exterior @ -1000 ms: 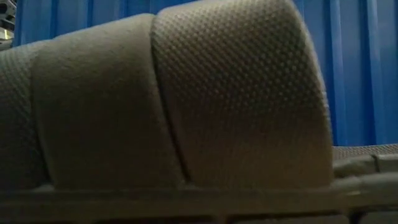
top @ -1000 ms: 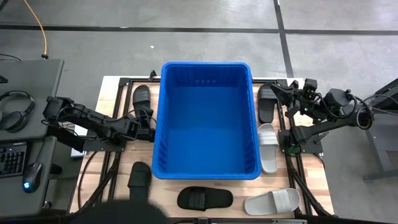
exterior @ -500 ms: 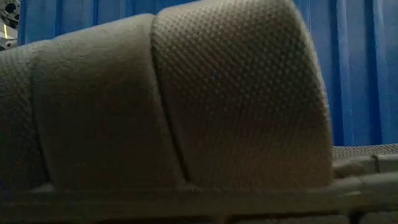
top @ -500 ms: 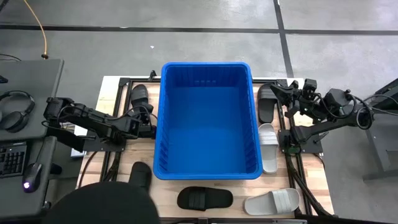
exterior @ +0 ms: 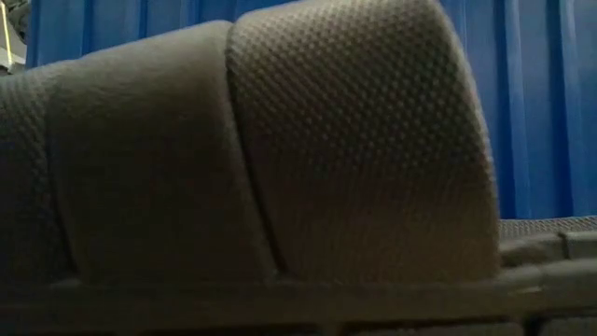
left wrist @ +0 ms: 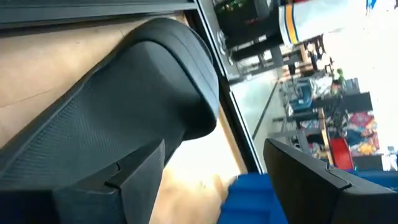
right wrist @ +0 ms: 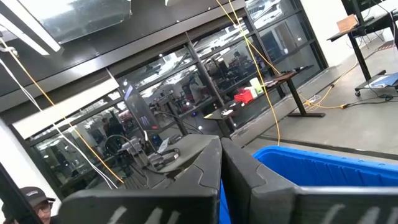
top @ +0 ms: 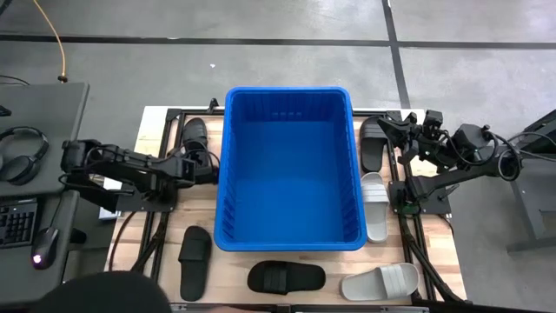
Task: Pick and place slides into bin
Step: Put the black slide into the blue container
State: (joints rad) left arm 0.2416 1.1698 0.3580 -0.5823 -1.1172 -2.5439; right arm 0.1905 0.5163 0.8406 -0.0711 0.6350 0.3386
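The blue bin [top: 288,165] stands mid-table with nothing in it. Black slides lie flat at the far left [top: 195,132], near left [top: 195,261], near middle [top: 287,277] and far right [top: 373,144]. Grey slides [top: 374,207] lie right of the bin and at the near right [top: 380,281]. My left gripper [top: 208,163] is open just on the near side of the far-left black slide [left wrist: 143,93]. My right gripper [top: 391,124] is shut and empty, by the far-right black slide. My left gripper stands open at the far-left black slide's near end [left wrist: 186,124], coming in low from the table's left side. I cannot tell whether a finger [left wrist: 134,177] touches the slide. The slide lies flat on the table.
A black slide's strap [exterior: 261,149] fills the low view, with the bin wall [exterior: 536,93] behind it. A person's head [top: 95,294] shows at the near left edge. A desk with headphones [top: 22,148] and a mouse stands left of the table.
My left gripper has moved toward the table's far edge, along the bin's left wall, up to the far-left black slide. The person's head has moved left, uncovering the near-left black slide.
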